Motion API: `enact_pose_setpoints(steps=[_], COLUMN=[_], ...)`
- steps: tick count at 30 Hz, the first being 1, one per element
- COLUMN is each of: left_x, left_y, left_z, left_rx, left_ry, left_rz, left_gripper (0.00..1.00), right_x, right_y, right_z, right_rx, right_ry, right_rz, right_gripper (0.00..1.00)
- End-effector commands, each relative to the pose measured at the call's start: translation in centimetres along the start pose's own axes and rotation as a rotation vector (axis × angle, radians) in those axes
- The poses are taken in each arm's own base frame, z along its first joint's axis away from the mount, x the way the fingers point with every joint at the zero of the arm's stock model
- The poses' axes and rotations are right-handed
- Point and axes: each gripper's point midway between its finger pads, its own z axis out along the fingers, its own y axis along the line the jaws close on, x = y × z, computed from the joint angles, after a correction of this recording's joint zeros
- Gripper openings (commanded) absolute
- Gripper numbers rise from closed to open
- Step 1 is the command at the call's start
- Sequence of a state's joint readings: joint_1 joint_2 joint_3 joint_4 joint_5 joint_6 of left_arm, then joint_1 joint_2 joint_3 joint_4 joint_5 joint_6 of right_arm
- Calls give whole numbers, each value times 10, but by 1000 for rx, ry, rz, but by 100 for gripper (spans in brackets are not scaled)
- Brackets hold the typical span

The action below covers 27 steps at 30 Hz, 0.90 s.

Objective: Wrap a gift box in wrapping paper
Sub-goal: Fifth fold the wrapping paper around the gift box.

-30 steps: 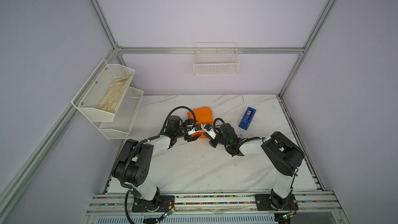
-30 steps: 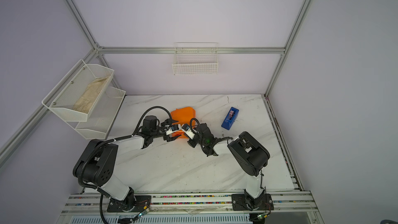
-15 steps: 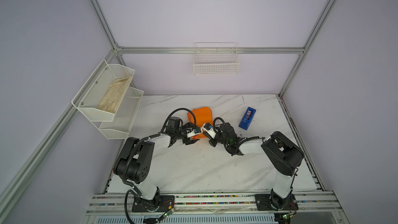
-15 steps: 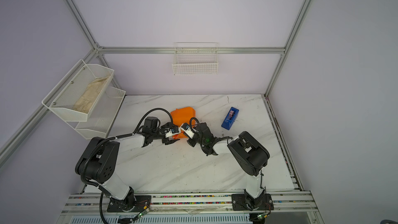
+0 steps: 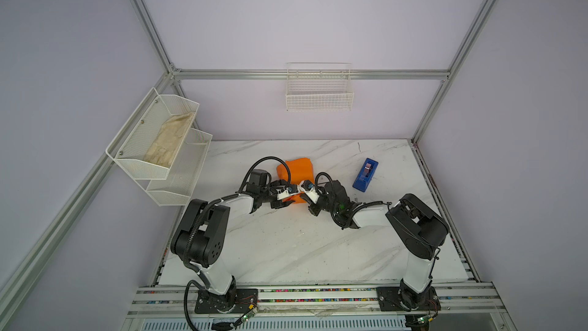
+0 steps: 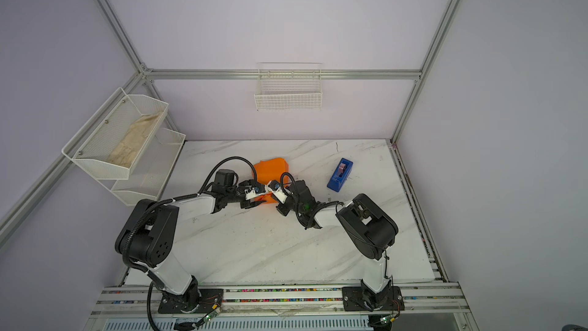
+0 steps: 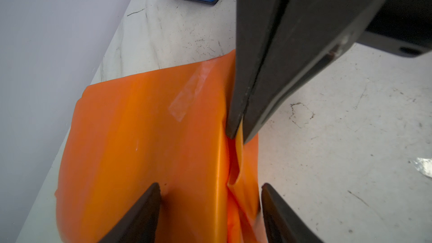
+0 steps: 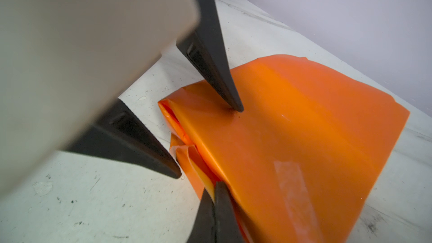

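Okay, end-fold step: wrapping paper (image 5: 299,170) lies toward back of worktop (image 5: 286,250), tape strip (image 7: 189,92) on top; gift box hidden inside, I judge. I have right gripper (image 7: 239,138) clamped on paper's end flap; left gripper (image 8: 209,142) jaws apart, straddling same end. Next: press flap flat, then tape.

- In both top views we look steeply down from high above the front rail (image 5: 318,294), facing the back wall (image 5: 241,116), with the whole surface (image 5: 286,243) in frame.
- From the left wrist we look past the left tool (image 7: 209,185), very close over the wrapping paper (image 7: 140,148), toward the right tool (image 7: 240,136).
- From the right wrist we face the opposite way, equally close; both wrist views share the paper's folded end.
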<state>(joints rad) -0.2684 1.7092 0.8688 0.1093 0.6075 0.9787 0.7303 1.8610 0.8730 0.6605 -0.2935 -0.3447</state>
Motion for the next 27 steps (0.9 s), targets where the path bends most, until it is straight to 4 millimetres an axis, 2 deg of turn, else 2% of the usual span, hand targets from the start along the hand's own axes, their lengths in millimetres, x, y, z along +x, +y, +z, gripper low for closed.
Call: enact_pose_setpoints(steps=[1,8,12,14,17,23,25,27], left_x=[15,18,20,21,22,23,24,23], left_y=[1,2,0,0,-1,-3,-2,-2], left_z=[5,7,7,8,9,10,10,10], left_rx=[16,19,27,32,32,50,48,47], left_ry=[82,105,113,116,119,127,129,131], left_rz=[-78,-99,-105,-110,-114,-130,-130,-133], left_gripper=[59,53,52,52,51,49,48,48], right_x=[-9,-8,-12,-19,-28,-47,-48,-47], right_y=[5,5,2,1,-2,-11,-12,-6], right_z=[5,4,-1,-6,-14,-39,-45,-48], right_rx=[-25,-26,-7,3,17,83,88,47], right_ry=[-26,-24,-26,-32,-34,-49,-45,-45], right_rz=[-16,-13,-10,-9,4,78,145,212], right_gripper=[0,0,0,5,19,26,25,13])
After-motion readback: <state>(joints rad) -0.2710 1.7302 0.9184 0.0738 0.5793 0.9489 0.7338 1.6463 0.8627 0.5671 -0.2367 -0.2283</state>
